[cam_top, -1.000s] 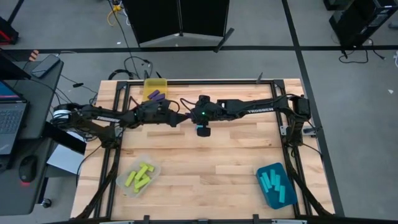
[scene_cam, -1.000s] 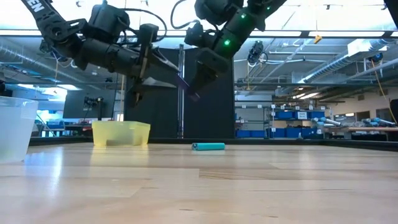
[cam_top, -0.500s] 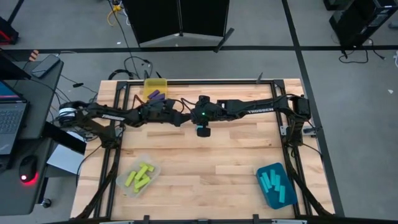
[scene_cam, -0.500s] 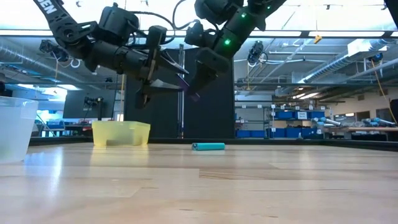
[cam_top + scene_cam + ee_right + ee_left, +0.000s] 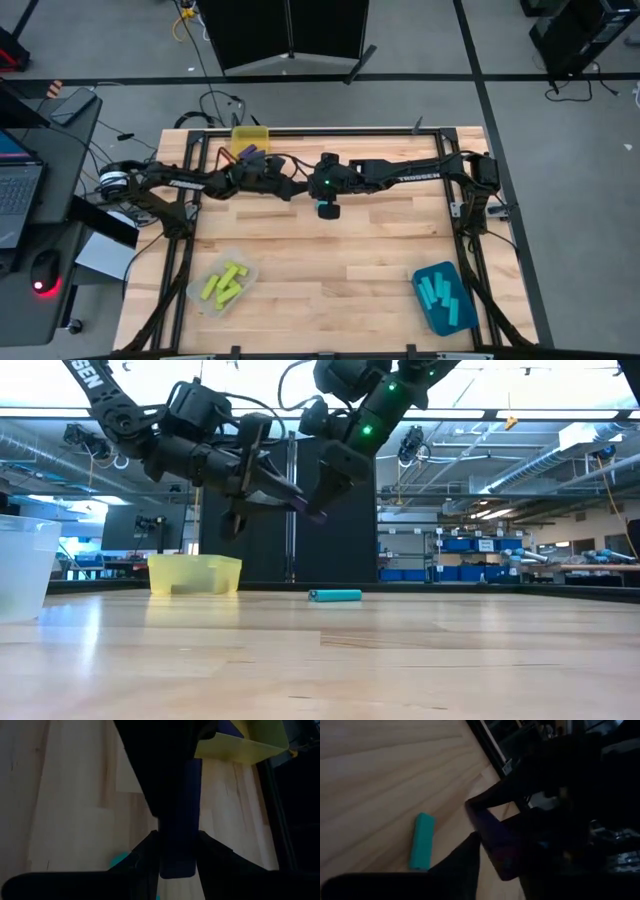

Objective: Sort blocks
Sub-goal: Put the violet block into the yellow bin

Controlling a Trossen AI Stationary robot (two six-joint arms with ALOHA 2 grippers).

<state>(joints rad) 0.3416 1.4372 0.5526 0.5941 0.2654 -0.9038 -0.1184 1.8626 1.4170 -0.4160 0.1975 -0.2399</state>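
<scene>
Above the tabletop's far middle, the right gripper clamps a purple block between narrowly parted fingers while the left gripper closes partway around its other end; a cyan block lies on the tabletop beneath them.

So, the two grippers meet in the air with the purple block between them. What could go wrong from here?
1. The purple block sits between the left gripper and the right gripper, high above the table. If one releases before the other grips firmly, it may fall.
2. A dropped block could land near the cyan block, outside the yellow bin.
3. The fingers are very close, so they might collide.
</scene>
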